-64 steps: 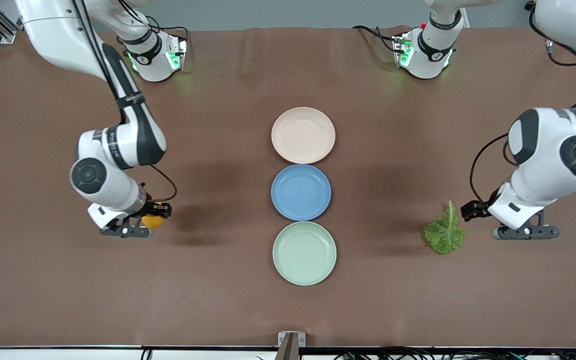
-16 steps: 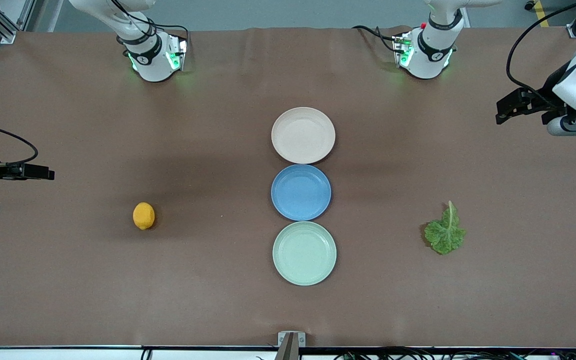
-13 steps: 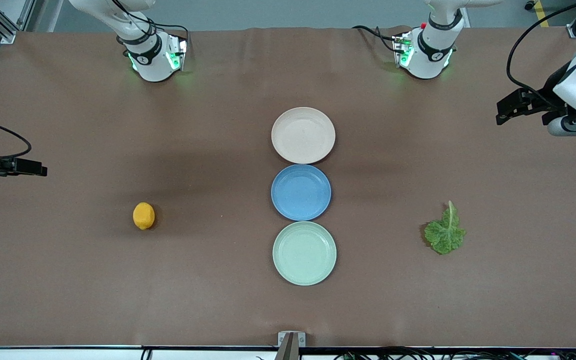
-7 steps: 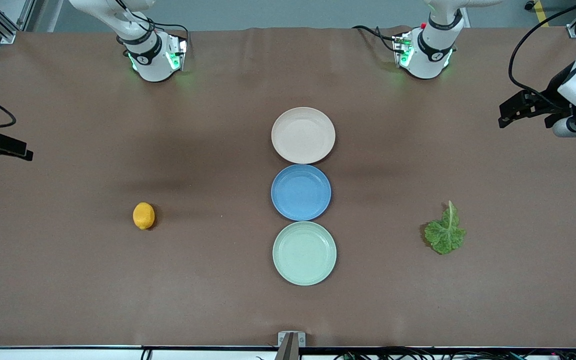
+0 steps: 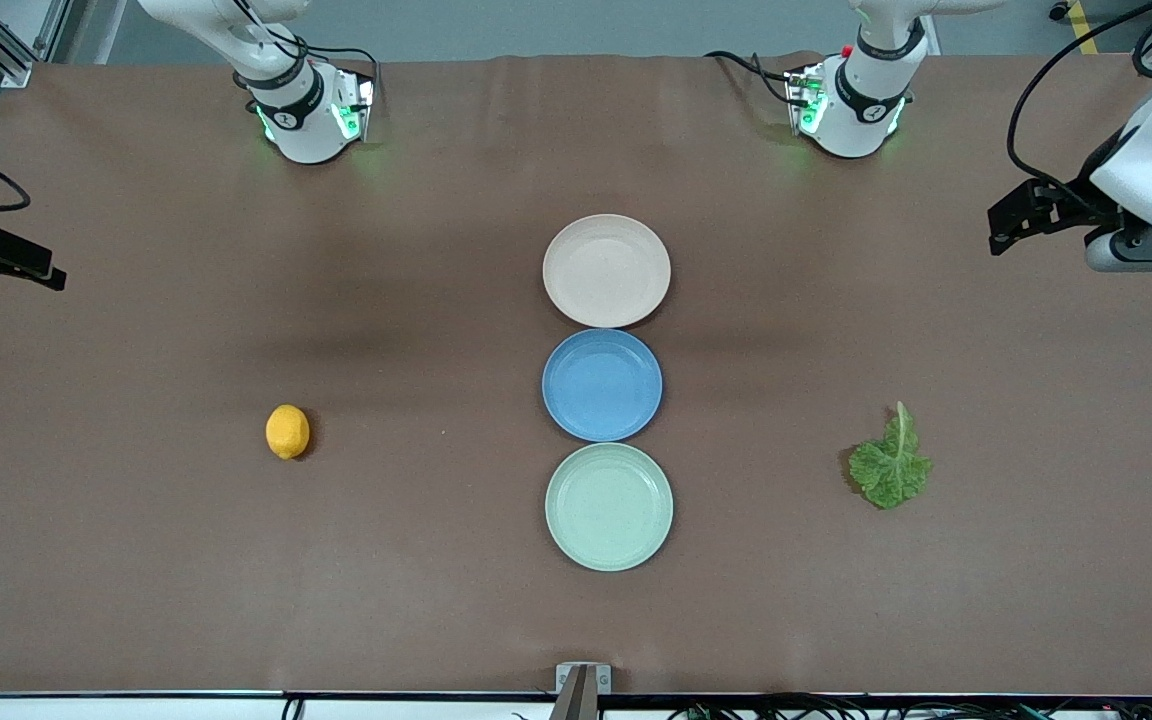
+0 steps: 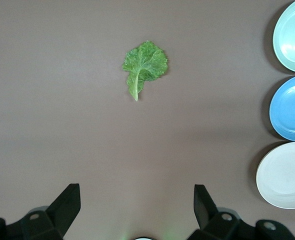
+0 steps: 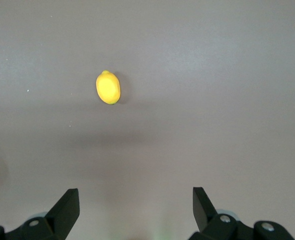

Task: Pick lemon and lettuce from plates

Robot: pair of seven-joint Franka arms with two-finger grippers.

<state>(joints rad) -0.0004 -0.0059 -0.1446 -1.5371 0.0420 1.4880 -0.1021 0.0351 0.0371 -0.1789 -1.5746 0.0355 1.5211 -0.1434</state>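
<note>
The lemon (image 5: 287,432) lies on the bare table toward the right arm's end, off any plate. The lettuce (image 5: 891,468) lies flat on the table toward the left arm's end. The pink-beige plate (image 5: 606,270) and the mint green plate (image 5: 609,507) hold nothing. My left gripper (image 6: 137,202) hangs open and empty high over the table, apart from the lettuce (image 6: 145,62); its hand (image 5: 1141,250) shows at the table's end. My right gripper (image 7: 136,205) is open and empty, high above the lemon (image 7: 108,87); its fingers show in the front view.
A blue plate (image 5: 602,385) sits between the two other plates, all three in a row at mid-table. The arm bases (image 5: 311,110) (image 5: 851,105) stand along the table's edge farthest from the front camera. Brown cloth covers the table.
Both grippers have risen from the lemon and lettuce and pulled back toward the table's ends. In the last second the right hand drifted toward the bases. Lemon and lettuce stayed put.
</note>
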